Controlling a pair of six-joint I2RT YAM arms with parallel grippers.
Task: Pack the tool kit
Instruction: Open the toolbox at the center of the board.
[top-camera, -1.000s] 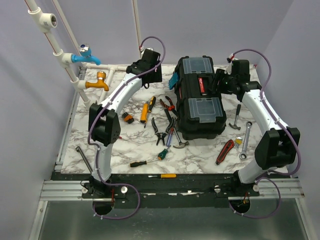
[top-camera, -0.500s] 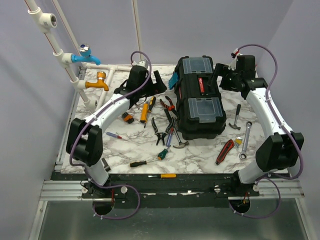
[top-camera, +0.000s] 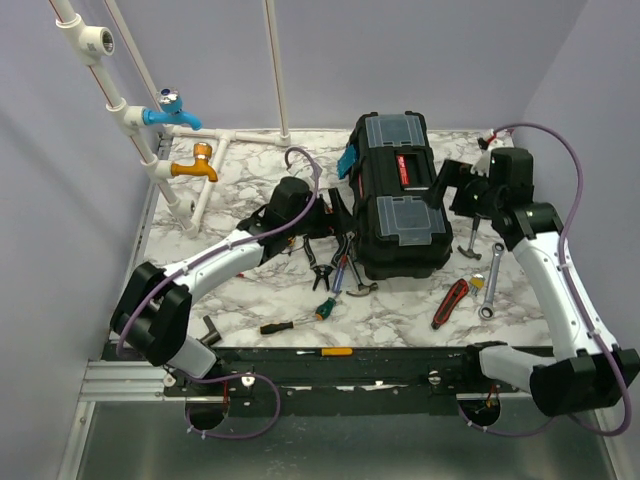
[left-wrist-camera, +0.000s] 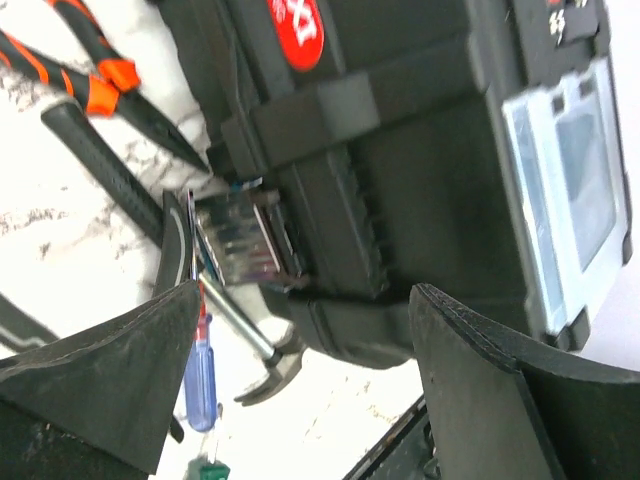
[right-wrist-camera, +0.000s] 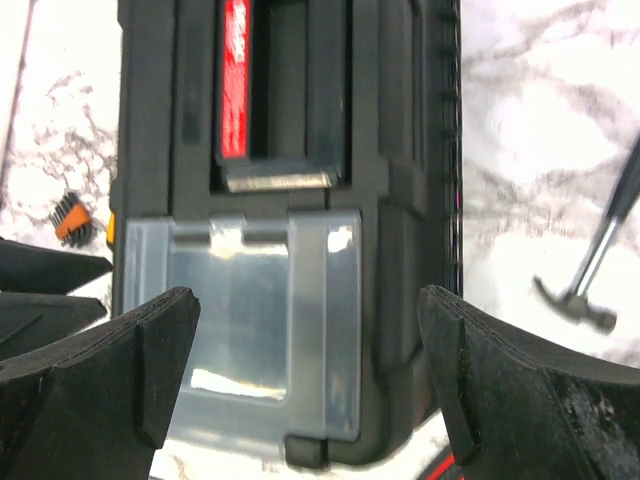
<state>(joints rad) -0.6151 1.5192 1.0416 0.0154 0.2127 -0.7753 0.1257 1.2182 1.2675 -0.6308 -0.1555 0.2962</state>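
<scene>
The black tool kit box (top-camera: 400, 200) stands shut in the middle of the table, red-black handle (top-camera: 410, 168) on top between two clear lids. My left gripper (top-camera: 335, 215) is open just off the box's left side, over the loose pliers; in the left wrist view (left-wrist-camera: 300, 370) nothing sits between its fingers, and the box wall (left-wrist-camera: 400, 160) and a side latch (left-wrist-camera: 240, 245) lie ahead. My right gripper (top-camera: 450, 186) is open beside the box's right side; its wrist view (right-wrist-camera: 310, 370) looks down on a clear lid (right-wrist-camera: 250, 310) and the red handle (right-wrist-camera: 235, 80).
Loose tools lie on the marble: pliers (top-camera: 321, 266), a hammer (top-camera: 355, 283) and screwdrivers (top-camera: 285, 326) left of the box; a second hammer (top-camera: 472, 236), a wrench (top-camera: 492, 280) and a red-handled tool (top-camera: 450, 302) to its right. Blue (top-camera: 170, 112) and orange taps (top-camera: 193, 166) on white pipes stand back left.
My left arm has swung from the back left down to the box's left side. The right arm has drawn back to the right of the box. The right gripper has opened wider.
</scene>
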